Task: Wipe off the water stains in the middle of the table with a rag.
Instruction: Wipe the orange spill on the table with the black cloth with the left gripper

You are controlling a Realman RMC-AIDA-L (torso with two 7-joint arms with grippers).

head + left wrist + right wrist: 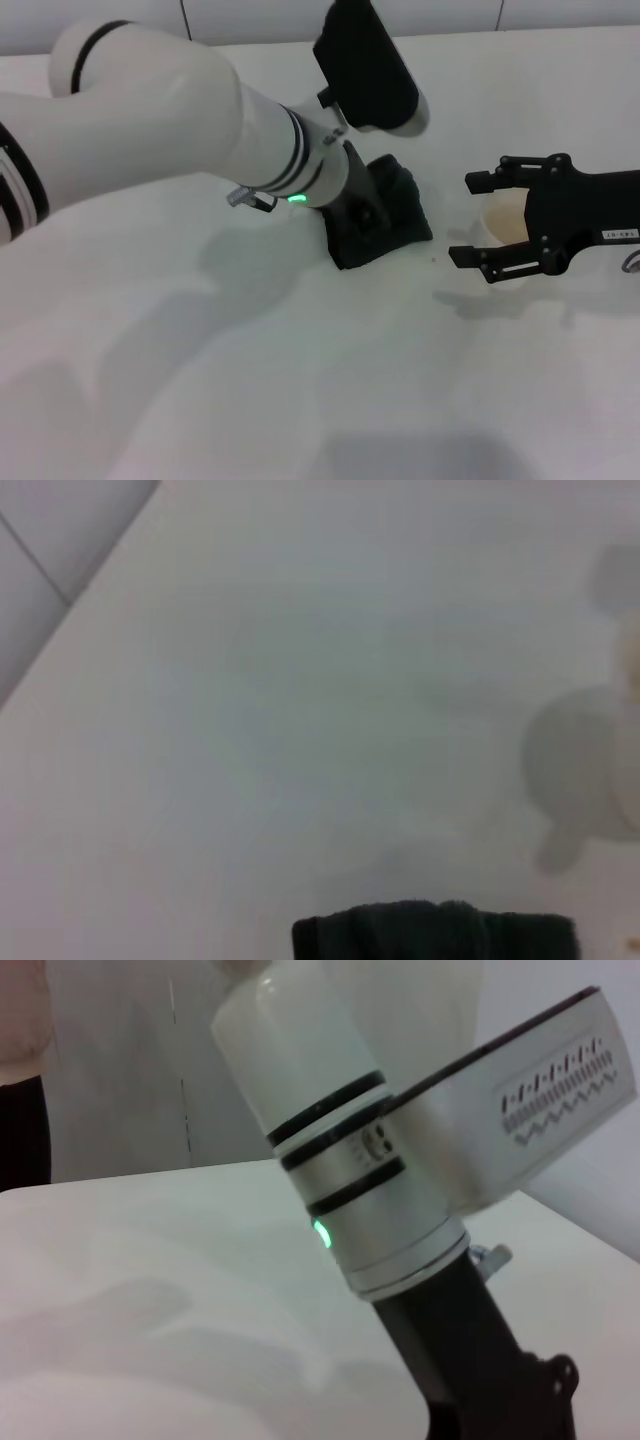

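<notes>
The dark, nearly black rag (pixel 405 215) lies bunched on the white table (pixel 300 380) near the middle. My left gripper (pixel 365 215) comes down from the left and is shut on the rag, pressing it to the table. The rag's edge also shows in the left wrist view (pixel 435 932). The orange-brown water stains are mostly hidden; a small spot shows just right of the rag. My right gripper (pixel 463 219) hovers open to the right of the rag, apart from it. The right wrist view shows the left arm's wrist (pixel 370 1210) with its green light.
A white paper cup (pixel 505 222) stands between the right gripper's open fingers. The left arm's thick white forearm (pixel 150 110) spans the left of the table. The table's far edge meets a wall (pixel 40 540).
</notes>
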